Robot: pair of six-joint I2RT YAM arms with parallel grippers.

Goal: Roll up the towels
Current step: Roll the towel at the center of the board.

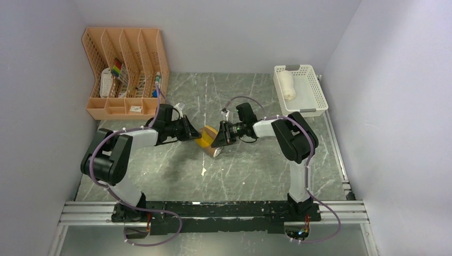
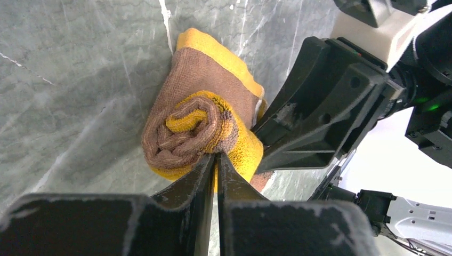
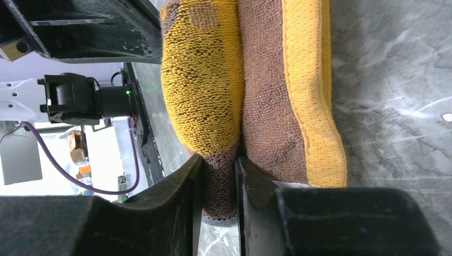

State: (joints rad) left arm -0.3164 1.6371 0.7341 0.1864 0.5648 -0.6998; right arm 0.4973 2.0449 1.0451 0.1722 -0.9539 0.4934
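You're working in a lab-style robot test cell: plain pale-grey walls [image 1: 240, 32] box in a grey marble-patterned tabletop [image 1: 250, 176], with silver aluminium rails [image 1: 85, 212] running along its near edge.

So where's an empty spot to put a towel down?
Bare table between the orange organizer and the white basket, and in front, toward the base rail. Crowded mid-table, where the left gripper and right gripper pinch the towel.
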